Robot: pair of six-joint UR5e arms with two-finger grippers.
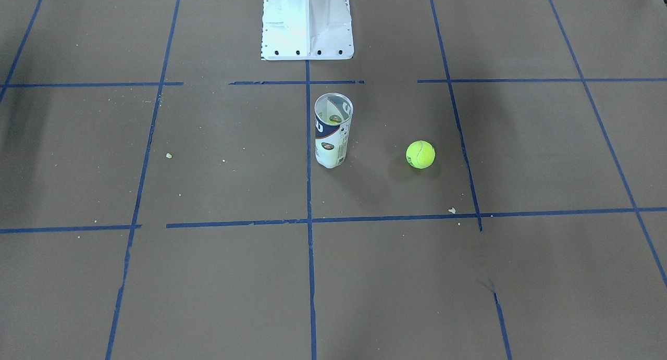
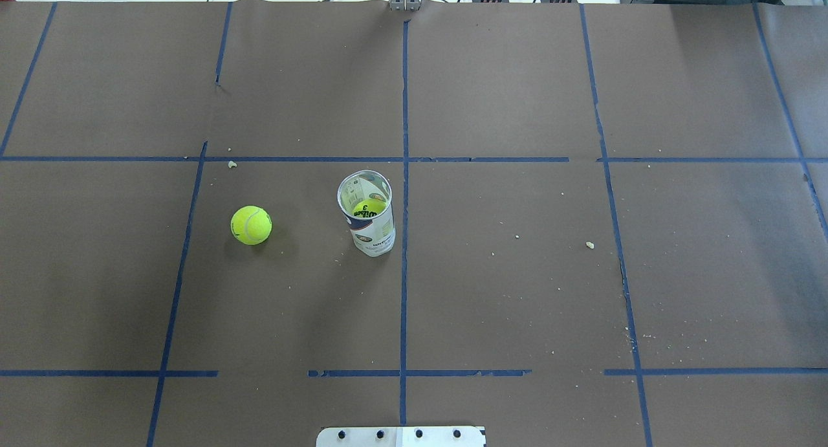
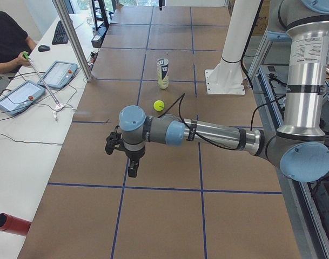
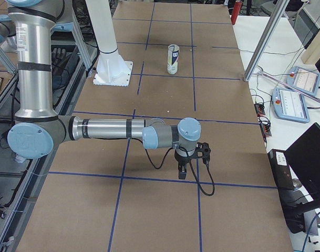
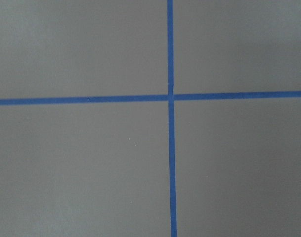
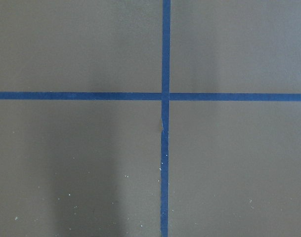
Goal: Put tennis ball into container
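The tennis ball (image 1: 420, 154) (image 2: 251, 225) (image 3: 159, 104) lies on the brown paper, about two ball-widths from the container on my left arm's side. The container (image 1: 333, 131) (image 2: 367, 214) (image 3: 162, 73) (image 4: 173, 59) stands upright and open-topped, and another yellow ball (image 2: 369, 209) sits inside it. My left gripper (image 3: 132, 168) hangs over the table far from both, pointing down; I cannot tell if it is open or shut. My right gripper (image 4: 183, 170) hangs likewise at the opposite end, state unclear. Both wrist views show only paper and crossed blue tape.
The white pedestal base (image 1: 307, 24) (image 2: 401, 436) (image 3: 226, 75) (image 4: 113, 71) stands behind the container on the robot's side. Blue tape lines grid the paper. A side bench holds control tablets (image 3: 24, 94) (image 4: 299, 100), with a seated person (image 3: 7, 38) and a red tube (image 3: 10, 224).
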